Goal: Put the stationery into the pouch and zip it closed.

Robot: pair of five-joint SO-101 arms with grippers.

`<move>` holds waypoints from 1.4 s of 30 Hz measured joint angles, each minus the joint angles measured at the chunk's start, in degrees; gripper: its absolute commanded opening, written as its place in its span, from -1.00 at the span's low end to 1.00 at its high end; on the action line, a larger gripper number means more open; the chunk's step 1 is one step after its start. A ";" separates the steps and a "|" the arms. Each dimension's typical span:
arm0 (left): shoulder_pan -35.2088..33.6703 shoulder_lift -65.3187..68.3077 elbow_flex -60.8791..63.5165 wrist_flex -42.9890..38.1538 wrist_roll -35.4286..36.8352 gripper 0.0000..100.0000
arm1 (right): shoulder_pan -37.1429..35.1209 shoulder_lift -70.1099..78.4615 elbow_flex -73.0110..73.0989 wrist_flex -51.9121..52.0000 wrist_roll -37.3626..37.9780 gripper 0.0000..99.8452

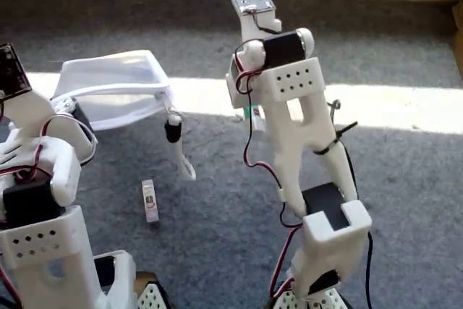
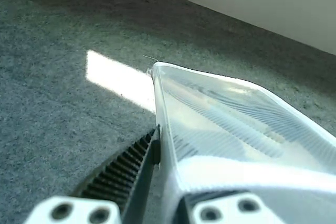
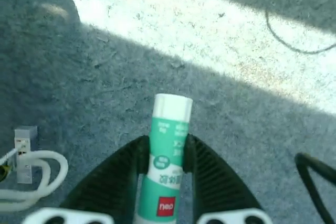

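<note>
A glue stick [image 3: 170, 124] is gripped in the right gripper [image 3: 165, 146]. The jaws are closed on its green barrel and the white cap end juts past the tips, so its long axis is laid in line with the fingers. In the high view the white mesh pouch [image 1: 108, 86] is seen at about 9 o'clock from that gripper, well apart. It is held up off the grey carpet [image 1: 210, 251] by the left gripper [image 2: 163, 146], whose jaws are pinched on one edge of it. The pouch's long axis is set roughly from 9 to 3 o'clock, and its mouth appears to be turned upward. The coming move is judged to be a set-down of the glue stick close by — the right arm is loaded, the left is already at the pouch. A small white oblong item [image 1: 150, 200] is seen on the carpet at about 7 o'clock from the glue stick, its long axis set from 12 to 6 o'clock.
</note>
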State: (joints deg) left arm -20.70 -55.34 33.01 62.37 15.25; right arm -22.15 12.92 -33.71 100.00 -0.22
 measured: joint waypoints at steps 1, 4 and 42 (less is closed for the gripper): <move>0.62 0.00 0.00 0.00 0.00 -0.98 | 0.00 -1.49 2.64 0.00 0.00 -0.93; 2.29 0.00 -0.88 0.53 -0.35 -0.98 | 0.44 -5.01 11.43 -2.20 0.00 -0.93; 14.07 41.67 -41.49 33.41 -6.15 -0.99 | 9.76 -27.34 64.00 -38.07 0.00 -0.58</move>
State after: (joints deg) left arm -6.64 -13.67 -8.48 95.78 9.10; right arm -12.40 -14.42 30.29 61.93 -0.22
